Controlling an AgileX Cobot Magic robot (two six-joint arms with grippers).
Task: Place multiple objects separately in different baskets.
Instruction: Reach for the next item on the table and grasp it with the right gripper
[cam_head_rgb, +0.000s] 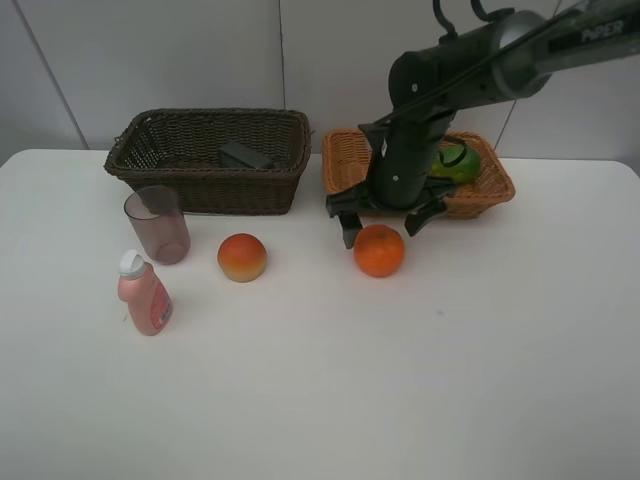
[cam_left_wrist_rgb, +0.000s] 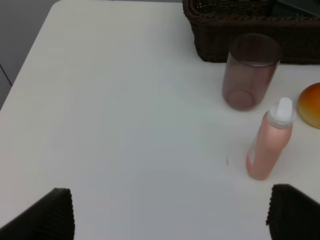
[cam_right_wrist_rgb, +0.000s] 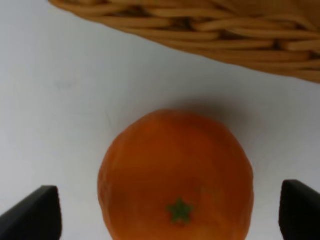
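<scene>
The right gripper (cam_head_rgb: 382, 232) stands wide open, its 2 fingers (cam_right_wrist_rgb: 31, 214) straddling the orange (cam_head_rgb: 379, 251) with bare table (cam_head_rgb: 400, 380) showing on either side, gripping nothing. The orange sits on the table just in front of the light basket (cam_head_rgb: 495, 190), its green stem star (cam_right_wrist_rgb: 179, 210) turned up toward the wrist; being round, it shows no long axis. The left gripper (cam_left_wrist_rgb: 170, 215) is spread wide too, empty, well away from the upright pink bottle (cam_left_wrist_rgb: 267, 145).
</scene>
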